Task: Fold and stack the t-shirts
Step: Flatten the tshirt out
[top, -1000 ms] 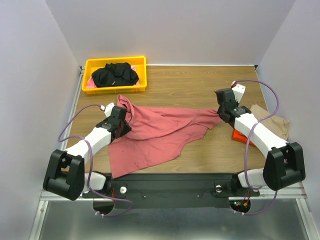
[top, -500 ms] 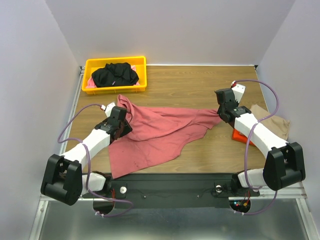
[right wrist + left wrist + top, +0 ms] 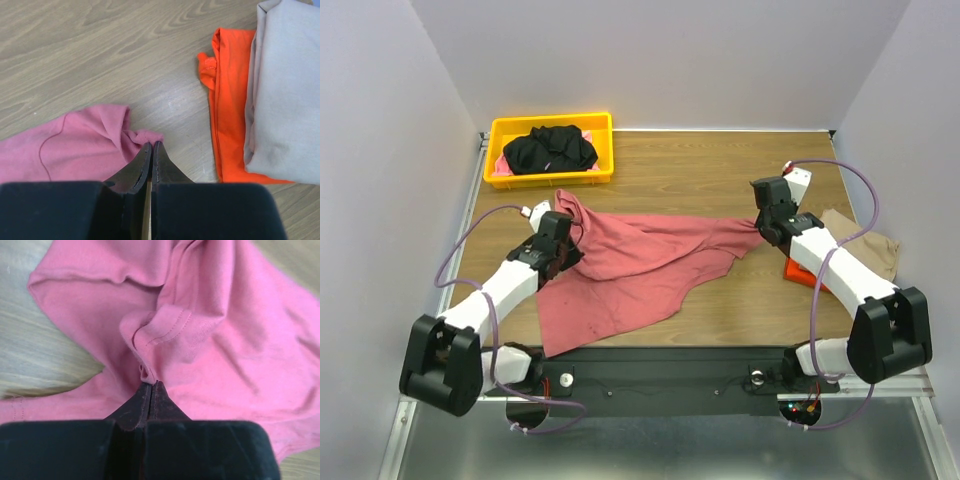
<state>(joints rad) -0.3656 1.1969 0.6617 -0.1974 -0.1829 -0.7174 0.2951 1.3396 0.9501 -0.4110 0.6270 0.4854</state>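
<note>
A large dusty-red t-shirt [image 3: 640, 265] lies crumpled and stretched across the middle of the table. My left gripper [image 3: 568, 252] is at its left side, shut on a folded hem of the shirt [image 3: 225, 340], with the gripper [image 3: 151, 383] pinching the seam. My right gripper [image 3: 760, 228] is shut on the shirt's right tip; in the right wrist view the gripper [image 3: 152, 144] pinches a bunched corner of the shirt [image 3: 80, 145]. A black t-shirt [image 3: 552, 148] lies in the yellow bin [image 3: 498, 128]. A tan t-shirt [image 3: 865, 245] lies folded at the right.
Under the tan t-shirt [image 3: 285, 90] lies a folded orange cloth [image 3: 227, 100], just right of my right gripper. The yellow bin stands at the back left corner. White walls close in the table on three sides.
My left gripper has shut on the red shirt's hem and its arm has shifted slightly forward. The right arm and the shirt's right tip have not moved.
</note>
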